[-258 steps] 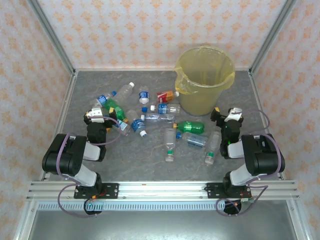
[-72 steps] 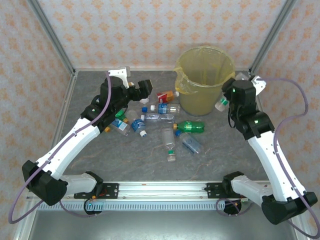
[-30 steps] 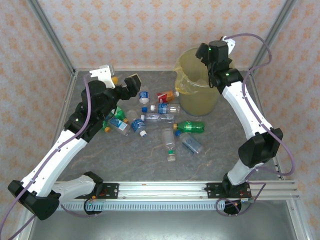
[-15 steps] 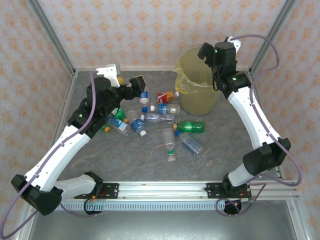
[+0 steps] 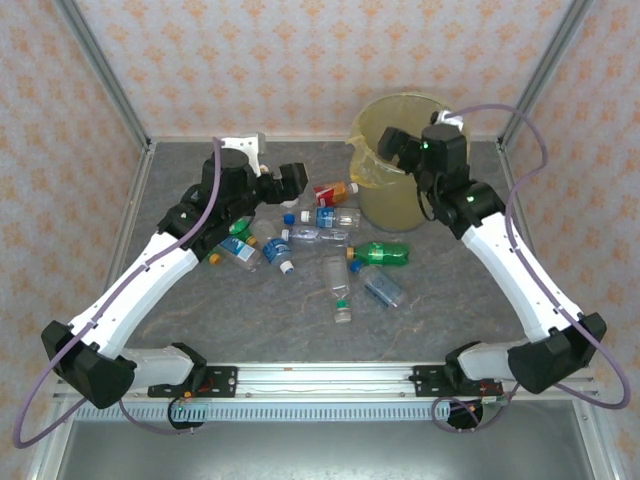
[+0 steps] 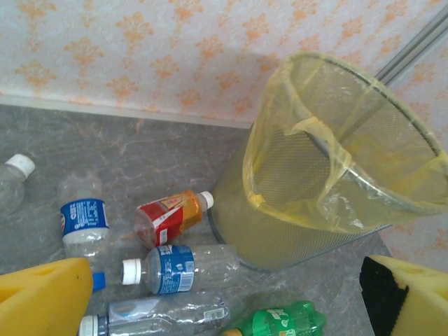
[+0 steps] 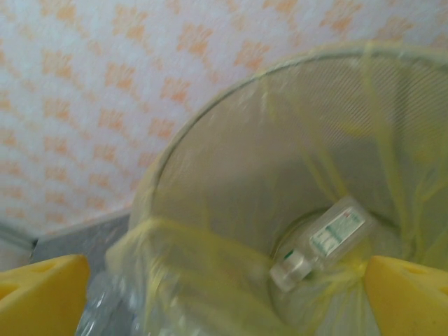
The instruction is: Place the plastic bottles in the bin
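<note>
The bin [image 5: 395, 205] is a yellow lined bucket at the back right of the table. My right gripper [image 5: 396, 146] hangs open over its near rim, nothing between its fingers. In the right wrist view one clear bottle [image 7: 325, 241] lies on the bin's [image 7: 210, 168] floor, beyond the open gripper [image 7: 224, 301]. My left gripper [image 5: 289, 180] is open above the scattered plastic bottles [image 5: 338, 216]. Its wrist view has the gripper [image 6: 224, 308] over a red-orange bottle [image 6: 168, 217], a blue-labelled one [image 6: 175, 267] and a green one [image 6: 283, 322], beside the bin [image 6: 336, 182].
More bottles lie mid-table: a green one [image 5: 385, 254], clear ones [image 5: 338, 275] and a cluster under the left arm [image 5: 240, 248]. Patterned walls with metal posts [image 5: 100, 70] close in the back and sides. Bare grey tabletop [image 5: 270, 320] runs along the front.
My right gripper rose from low beside the bottles on the right to above the bin's near rim. My left gripper shifted right and toward the bottles.
</note>
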